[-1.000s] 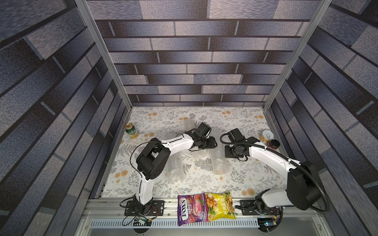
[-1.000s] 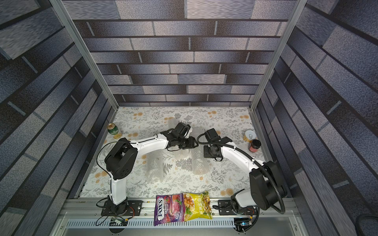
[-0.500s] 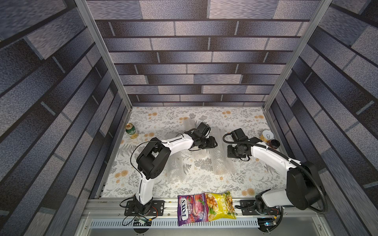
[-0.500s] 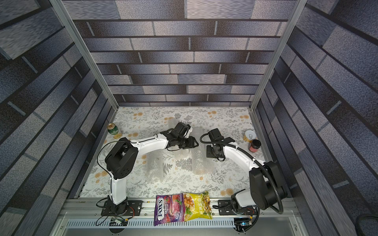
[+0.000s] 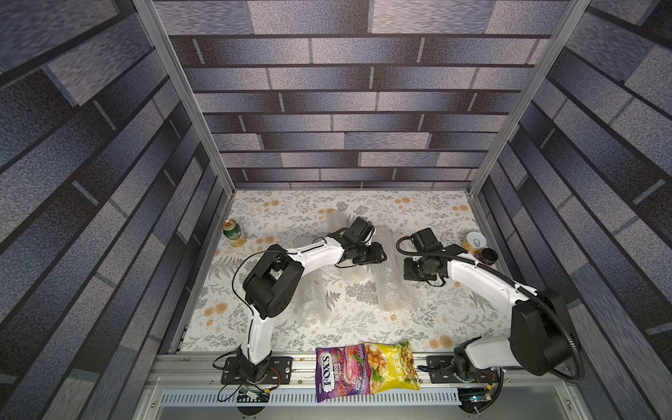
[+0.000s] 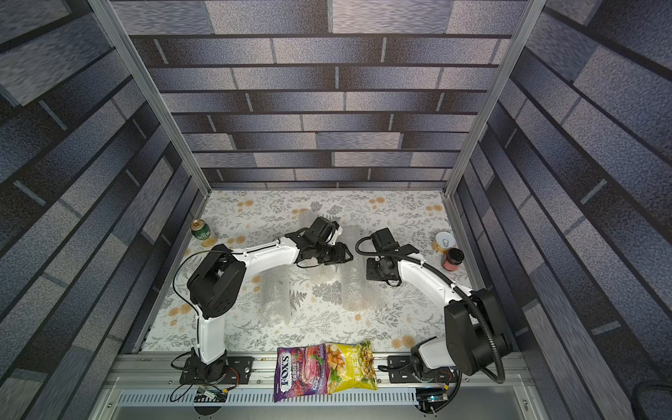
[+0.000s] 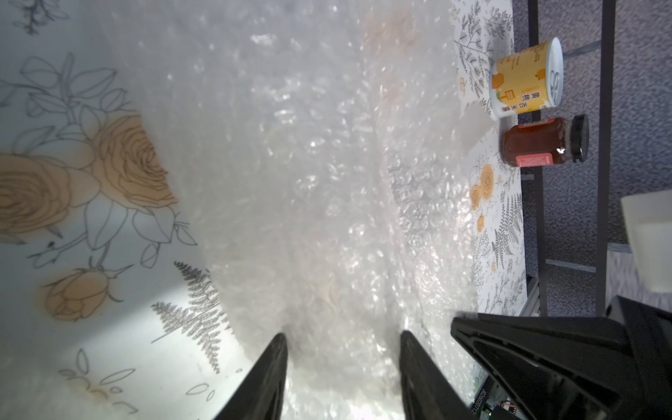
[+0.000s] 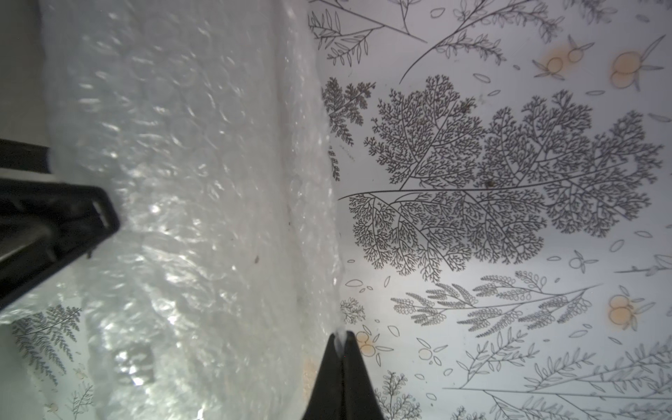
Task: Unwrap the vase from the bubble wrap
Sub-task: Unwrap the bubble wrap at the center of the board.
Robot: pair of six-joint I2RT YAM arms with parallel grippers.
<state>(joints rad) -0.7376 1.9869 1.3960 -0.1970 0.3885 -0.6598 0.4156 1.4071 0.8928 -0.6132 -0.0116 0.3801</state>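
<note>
both top views are showing the bubble wrap (image 5: pixel 394 287) lying as a long roll near the middle of the floral table (image 5: pixel 429 218), running from 12 to 6 o'clock. the left gripper (image 5: pixel 382 254) is reaching it from 9 o'clock, and the right gripper (image 5: pixel 407 271) is sitting at its 3 o'clock edge. a second roll (image 5: pixel 309 302) is lying apart from it at about 8 o'clock. a green can (image 5: pixel 232 232) is standing at the table's 10 o'clock, a yellow can (image 5: pixel 474 242) and a dark jar (image 5: pixel 488 256) are standing at 2 o'clock, and two snack bags (image 5: pixel 367 371) are resting on the front rail at 6 o'clock. left wrist view is showing the left gripper (image 7: pixel 342 334) clamping across the wrapped bundle, its fingers (image 7: pixel 276 360) pressing into the bubbles on both sides; the yellow can and dark jar are standing just beside each other beyond the roll. right wrist view is showing the right gripper (image 8: pixel 340 340) with its tips pressed together, pinching a thin edge of the bubble wrap (image 8: pixel 200 182), the sheet's edge running away from the tips over the table.
</note>
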